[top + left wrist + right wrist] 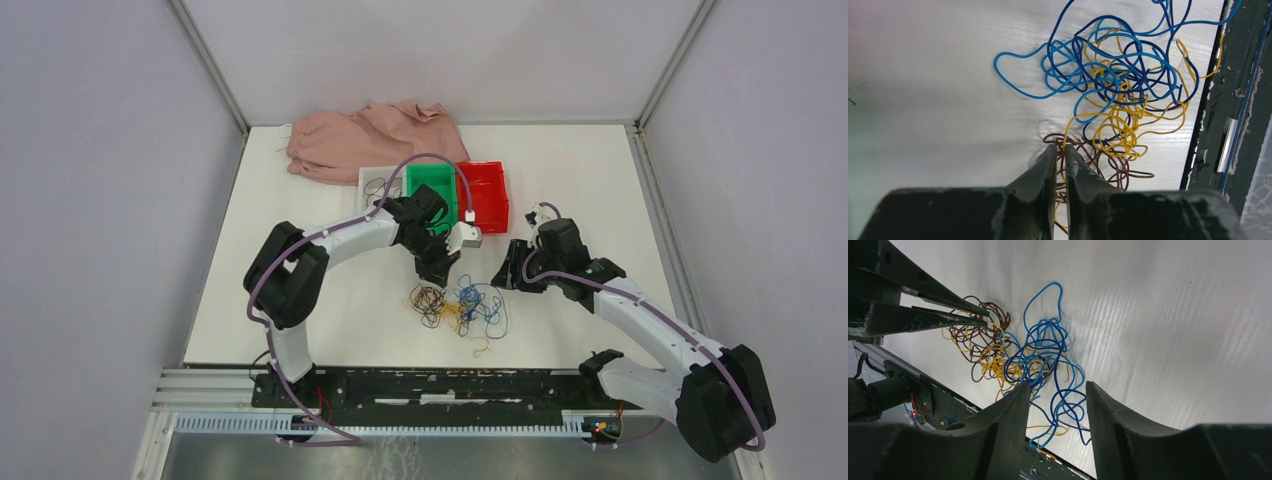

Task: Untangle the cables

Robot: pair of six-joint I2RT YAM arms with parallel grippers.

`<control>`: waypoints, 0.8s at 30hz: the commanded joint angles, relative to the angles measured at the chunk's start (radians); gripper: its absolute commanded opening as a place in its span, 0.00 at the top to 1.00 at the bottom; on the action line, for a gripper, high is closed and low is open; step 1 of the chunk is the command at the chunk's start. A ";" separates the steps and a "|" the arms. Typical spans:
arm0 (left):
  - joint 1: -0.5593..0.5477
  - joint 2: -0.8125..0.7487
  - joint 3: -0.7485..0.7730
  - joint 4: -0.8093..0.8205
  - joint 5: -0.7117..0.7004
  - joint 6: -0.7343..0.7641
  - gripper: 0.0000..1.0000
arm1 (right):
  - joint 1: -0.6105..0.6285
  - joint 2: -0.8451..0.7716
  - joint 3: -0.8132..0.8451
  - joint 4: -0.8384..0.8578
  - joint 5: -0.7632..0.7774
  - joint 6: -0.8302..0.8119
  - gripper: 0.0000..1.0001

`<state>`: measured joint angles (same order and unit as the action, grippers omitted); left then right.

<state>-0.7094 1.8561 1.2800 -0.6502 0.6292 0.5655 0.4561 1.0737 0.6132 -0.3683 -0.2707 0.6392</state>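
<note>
The left gripper (1058, 150) is almost closed, its tips in the brown loops at lower centre of the cables (1113, 85), probably to draw one strand free. I cannot tell whether it has caught one. The right gripper (1058, 386) hangs half open and empty over the blue strands. Both arms bend inward, wrists tipped down at the tabletop (923, 100).

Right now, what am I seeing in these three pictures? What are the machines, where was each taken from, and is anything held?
These are two robot arms bolted to a table, each ending in a two-finger gripper. The wide picture looks down from above; the others come from a camera on each wrist. On it lies a tangle of blue, yellow and brown cables; behind are a pink cloth, a white tray, a green bin and a red bin. The left gripper is nearly closed at the brown strands; whether it pinches one is unclear. The right gripper is open, holding nothing.
</note>
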 commanded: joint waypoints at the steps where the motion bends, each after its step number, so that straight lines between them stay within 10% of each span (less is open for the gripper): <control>1: -0.005 -0.018 0.016 0.003 -0.020 0.040 0.89 | 0.001 -0.041 0.066 0.003 0.024 -0.009 0.49; 24: -0.003 -0.423 0.316 -0.204 -0.170 -0.093 0.97 | 0.039 -0.030 0.199 0.320 -0.158 -0.023 0.21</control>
<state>-0.7094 1.4979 1.5303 -0.8577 0.4625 0.5369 0.4709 1.0309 0.7254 -0.1902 -0.3676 0.6262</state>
